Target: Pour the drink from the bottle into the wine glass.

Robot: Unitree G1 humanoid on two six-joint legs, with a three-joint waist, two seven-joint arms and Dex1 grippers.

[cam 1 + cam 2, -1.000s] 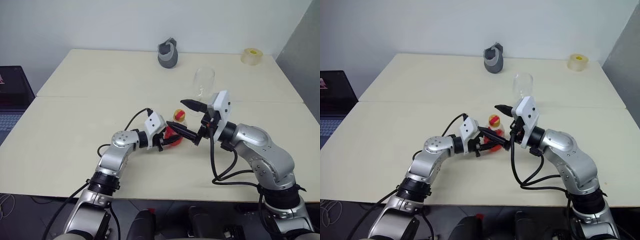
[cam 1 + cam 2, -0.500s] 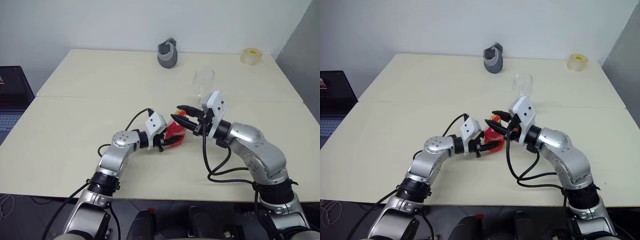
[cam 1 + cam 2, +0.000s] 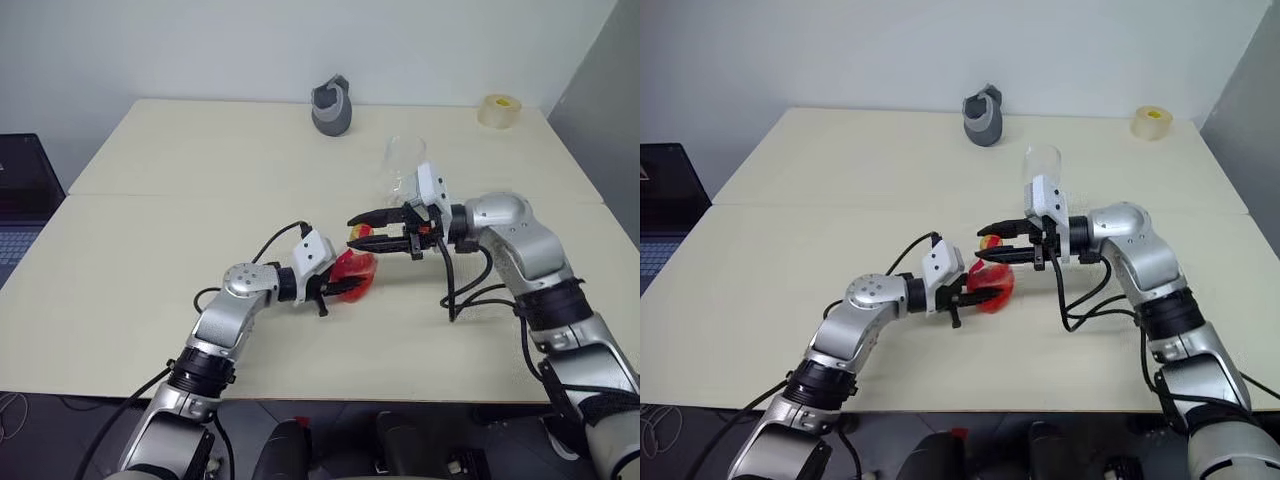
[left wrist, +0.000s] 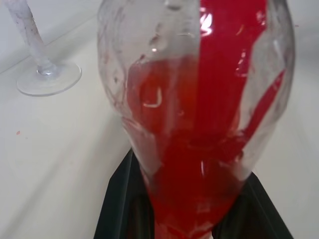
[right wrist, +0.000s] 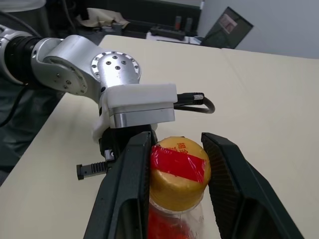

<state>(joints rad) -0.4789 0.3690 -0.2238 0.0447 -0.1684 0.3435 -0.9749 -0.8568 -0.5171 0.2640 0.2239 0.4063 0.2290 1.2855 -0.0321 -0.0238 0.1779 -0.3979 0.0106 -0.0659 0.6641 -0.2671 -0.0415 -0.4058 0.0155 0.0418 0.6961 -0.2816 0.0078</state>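
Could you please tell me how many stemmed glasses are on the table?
1: the clear stemmed wine glass stands on the cream table, just behind the right pincer. None seem hidden.

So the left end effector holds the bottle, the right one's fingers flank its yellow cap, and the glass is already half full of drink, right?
Not quite. The glass is empty, as the right eye view shows; the drink is in the bottle. The left end effector holds the bottle, and the right end effector flanks the cap.
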